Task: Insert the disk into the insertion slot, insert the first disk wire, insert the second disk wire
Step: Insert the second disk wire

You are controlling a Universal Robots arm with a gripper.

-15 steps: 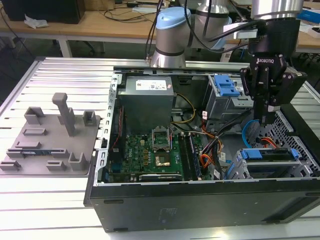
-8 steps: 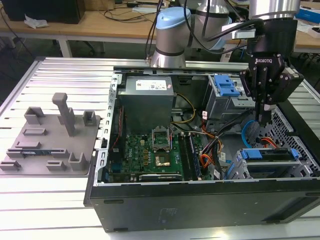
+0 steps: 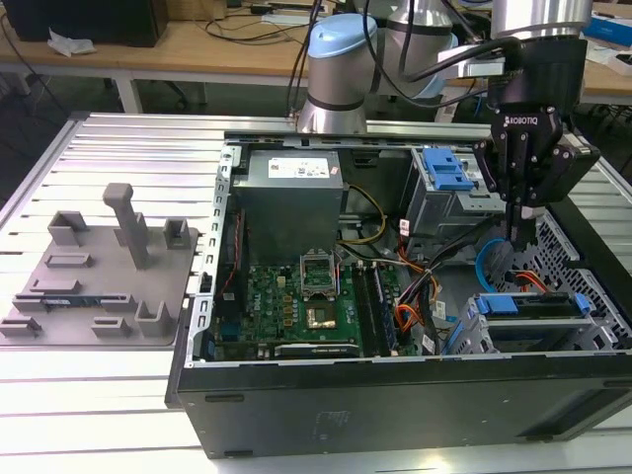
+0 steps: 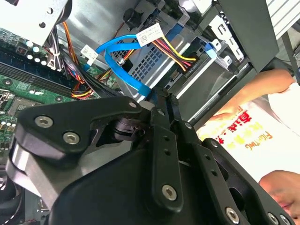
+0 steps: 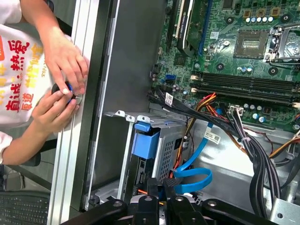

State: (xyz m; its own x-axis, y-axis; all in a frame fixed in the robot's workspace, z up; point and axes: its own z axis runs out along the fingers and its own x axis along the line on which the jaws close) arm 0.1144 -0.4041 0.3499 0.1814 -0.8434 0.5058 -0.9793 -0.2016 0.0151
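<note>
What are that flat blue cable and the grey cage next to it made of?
The cable: likely a flexible plastic jacket, smooth and slightly glossy; it bends in a loop without creasing. The cage: looks like thin sheet metal, dull grey and unpainted, judging by its punched holes and folded edges.

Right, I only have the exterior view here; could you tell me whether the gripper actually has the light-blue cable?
Observer: Yes. In the first wrist view the gripper is shut on the dark plug of the second disk wire.
Operator: Thank you. Is anyone close by?
Observer: In the first wrist view a person's hands meet on a small round thing, outside the computer case.
Operator: And how does the cable lie?
Observer: In that same view it curls in a loop beside the perforated side of the insertion slot.
</note>
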